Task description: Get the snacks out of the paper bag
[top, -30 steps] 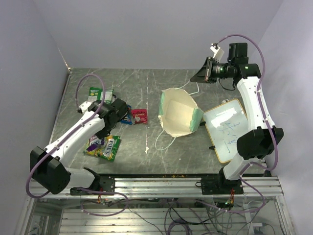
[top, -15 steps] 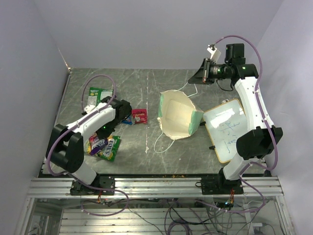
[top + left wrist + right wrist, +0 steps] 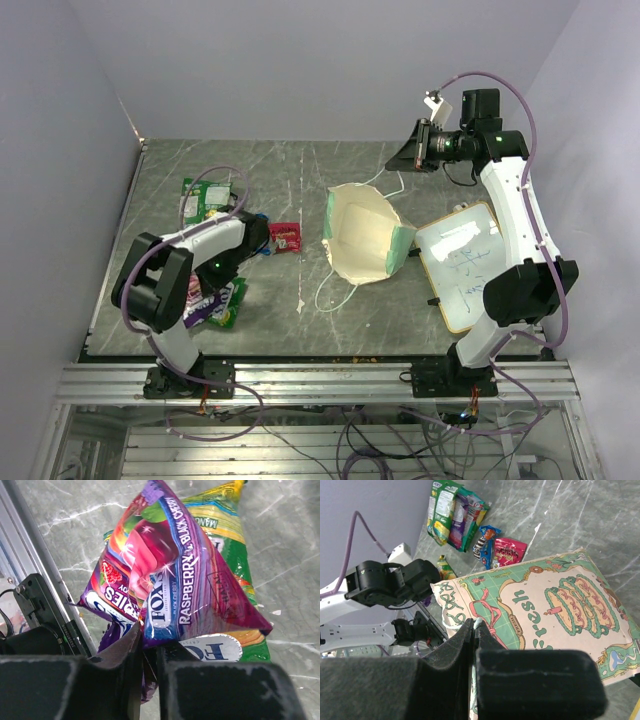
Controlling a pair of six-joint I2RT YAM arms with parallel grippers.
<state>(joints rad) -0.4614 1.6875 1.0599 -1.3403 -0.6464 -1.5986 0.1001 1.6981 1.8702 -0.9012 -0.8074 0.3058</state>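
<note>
A lab test cell: plain walls [image 3: 300, 60], aluminium rail [image 3: 320, 380], loose cables [image 3: 350, 440].

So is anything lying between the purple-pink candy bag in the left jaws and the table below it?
Yes. The green candy bag lies on the table right behind the purple-pink candy bag that the left gripper holds. Bare table shows on either side.

The paper bag [image 3: 362, 238] hangs open from the right gripper. One string handle [image 3: 392, 180] runs toward the right gripper [image 3: 400, 160]. A whiteboard [image 3: 462, 262] lies just right.
</note>
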